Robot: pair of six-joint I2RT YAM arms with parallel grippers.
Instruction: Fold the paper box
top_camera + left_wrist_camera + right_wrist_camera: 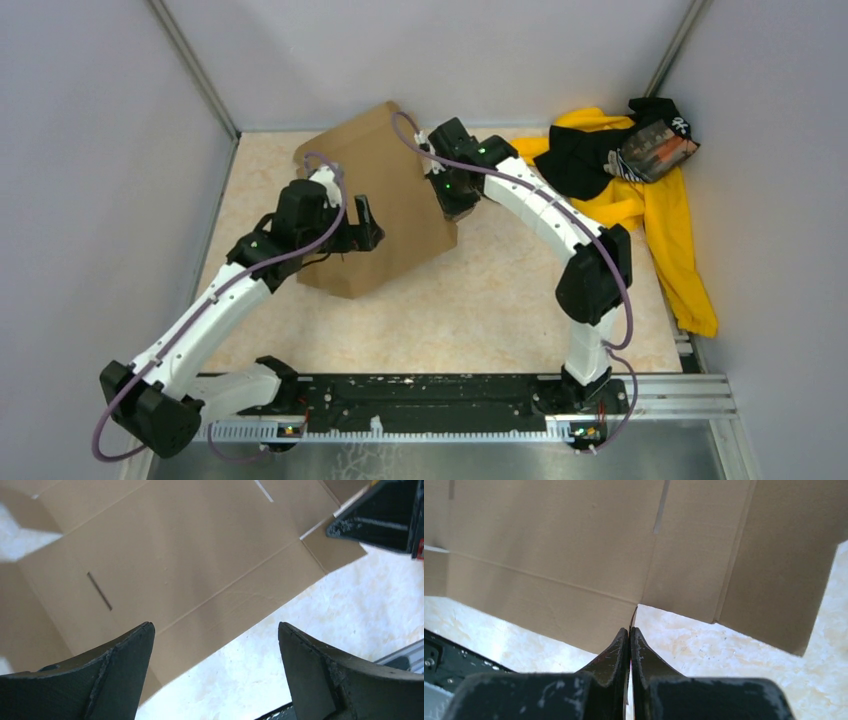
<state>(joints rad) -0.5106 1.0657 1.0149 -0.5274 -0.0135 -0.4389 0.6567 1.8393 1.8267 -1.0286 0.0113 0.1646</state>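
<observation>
The table (520, 300) has a pale, marble-like top. The paper box (390, 170) lies on its far left part, close to the back wall, as a mostly flat brown sheet with creases and slits, and one part of it rises toward the back. A yellow-and-black clothing pile (660, 210) lies at the far right, well apart from the box. The left gripper (214, 627) hangs over the near part of the sheet with its fingers spread wide and nothing between them. The right gripper (630, 630) is at the right edge of the sheet, its fingers pressed together on a thin flap edge.
</observation>
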